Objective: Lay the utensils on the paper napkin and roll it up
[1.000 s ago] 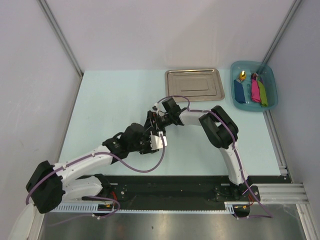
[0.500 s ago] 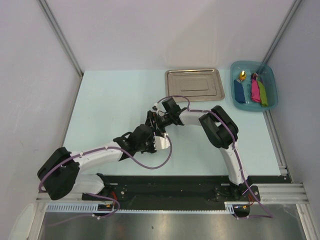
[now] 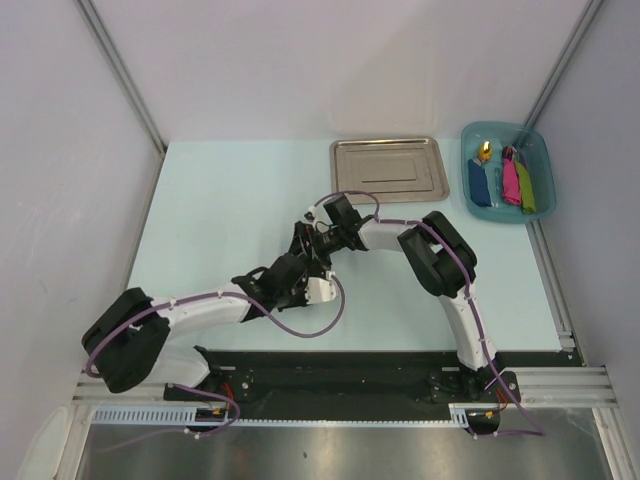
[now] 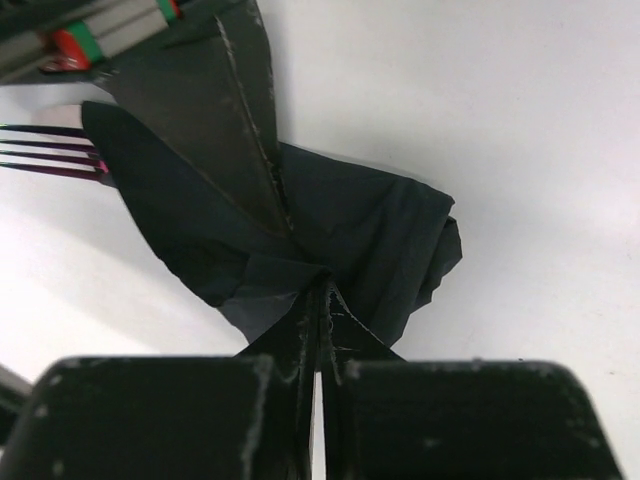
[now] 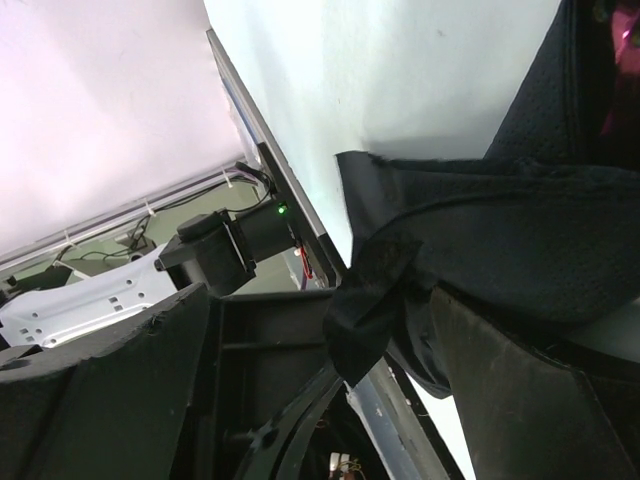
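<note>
Closest in, the left hand [image 4: 320, 298] has its fingers pressed together to a hairline gap, pinching a bunched fold of the black paper napkin [image 4: 350, 230]. The napkin lies crumpled rather than flat on the pale bench [image 4: 520, 100]. Just beyond, the purplish-silver tines of the fork [image 4: 48, 150] stick out from under the napkin's left edge, their tips cut off by the frame and the handle hidden under the paper; I cannot tell whether another piece lies with it. Farther on, the right hand [image 5: 320, 292] meets the napkin from the opposite side, its fingers standing apart with a wad of paper between them and one finger clear of it. From above, both hands meet mid-bench and cover nearly all of the napkin. At the far edge lie a steel tray [image 3: 389, 160] and, to its right, a teal tub [image 3: 548, 170] of blue, pink and green items [image 3: 511, 180], too small to identify.
</note>
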You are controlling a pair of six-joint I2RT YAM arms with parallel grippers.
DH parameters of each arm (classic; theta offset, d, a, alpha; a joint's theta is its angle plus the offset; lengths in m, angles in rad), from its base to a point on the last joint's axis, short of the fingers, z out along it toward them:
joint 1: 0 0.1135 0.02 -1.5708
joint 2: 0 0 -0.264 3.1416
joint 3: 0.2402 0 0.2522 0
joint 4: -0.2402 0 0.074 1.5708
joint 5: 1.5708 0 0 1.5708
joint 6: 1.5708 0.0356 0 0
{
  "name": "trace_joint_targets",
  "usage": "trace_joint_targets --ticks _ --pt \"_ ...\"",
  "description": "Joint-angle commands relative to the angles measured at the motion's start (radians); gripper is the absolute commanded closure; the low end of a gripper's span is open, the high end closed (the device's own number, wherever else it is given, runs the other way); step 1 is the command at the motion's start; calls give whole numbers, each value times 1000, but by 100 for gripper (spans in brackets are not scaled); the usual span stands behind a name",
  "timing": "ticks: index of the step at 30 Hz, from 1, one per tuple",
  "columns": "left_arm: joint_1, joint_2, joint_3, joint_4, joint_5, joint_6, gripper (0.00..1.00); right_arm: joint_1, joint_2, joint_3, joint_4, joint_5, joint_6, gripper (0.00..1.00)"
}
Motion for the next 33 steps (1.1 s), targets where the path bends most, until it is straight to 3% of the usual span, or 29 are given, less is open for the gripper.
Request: trace_joint_targets --ticks 1,4,9,11,12,16,20,27,30,33 --pt "-5 29 -8 -16 -40 -25 100 5 41 -10 -52 148 -80 0" --pt "-5 43 -5 -21 -35 -30 100 6 34 -11 -49 151 -83 0" --pt "11 4 6 -84 61 -52 88 3 38 -16 -52 150 -83 0" --pt "75 -61 40 -174 181 -85 80 1 40 -17 -50 153 -86 0" --pt "108 -94 52 -203 322 -98 77 0 41 -20 -50 155 -88 0" --pt "301 -234 66 -273 623 -207 74 2 49 -21 -41 153 -82 0" --pt "517 -306 58 -211 775 -411 66 0 47 -27 -38 156 -80 0" --pt "694 -126 28 -31 1098 -848 65 3 49 -27 -27 158 -71 0" --pt "696 -138 -28 113 1097 -962 63 1 46 -28 -26 155 -69 0" --pt "696 -165 -89 203 1021 -1068 52 3 46 -28 -27 153 -68 0"
